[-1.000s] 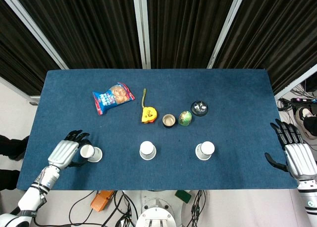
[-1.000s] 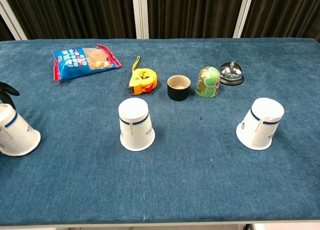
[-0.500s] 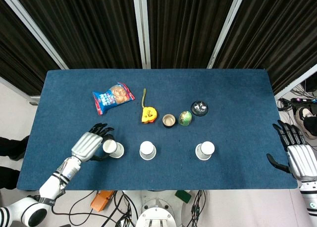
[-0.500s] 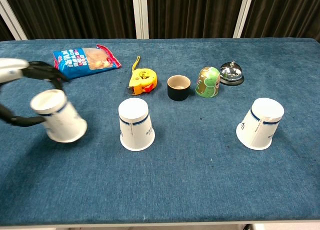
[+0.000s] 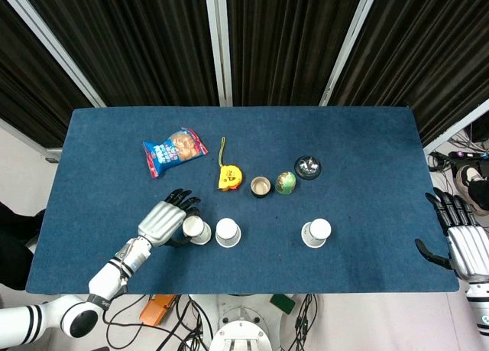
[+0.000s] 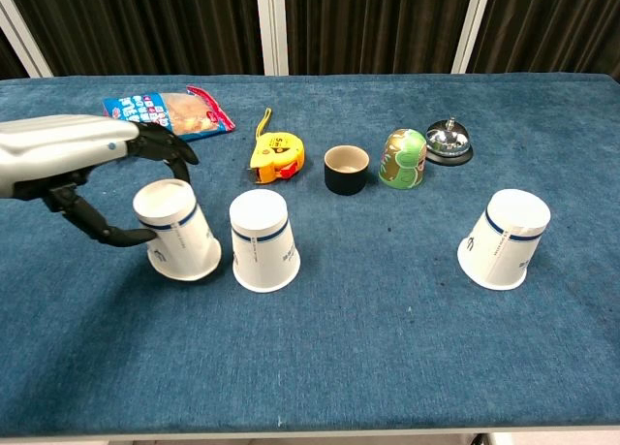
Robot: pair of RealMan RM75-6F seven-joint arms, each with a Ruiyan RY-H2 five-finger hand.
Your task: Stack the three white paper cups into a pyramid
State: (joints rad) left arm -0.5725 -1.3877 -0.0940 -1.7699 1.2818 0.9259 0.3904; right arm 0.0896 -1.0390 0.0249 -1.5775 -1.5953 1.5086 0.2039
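While my left robot hand (image 6: 77, 159) grips the left cup (image 6: 177, 230), fingers curled round its side w/ thumb on the near side, that cup sits upside down on the blue counter (image 6: 387, 348), tilted slightly, just beside the middle cup (image 6: 263, 239). Can't tell if the two touch; head view shows them v. close, left cup (image 5: 196, 229) next to middle cup (image 5: 228, 232). Left robot hand (image 5: 164, 221) comes in from the near-left corner.

Right cup (image 6: 505, 238) stands inverted too, well apart from the other two, leaning a bit in chest view; head view has it at (image 5: 316, 232). All three in a rough row along the near side.

Right robot hand (image 5: 461, 240) hovers off the right counter edge, fingers spread, holding nothing. Not seen in chest view.

Behind the cups, l to r: snack bag (image 6: 167, 116), yellow tape measure (image 6: 275, 156), small black cup (image 6: 346, 169) open side up, green egg-shaped thing (image 6: 403, 159), silver call bell (image 6: 448, 141). Black cup and green thing near each other, bell just behind-right of the green one.
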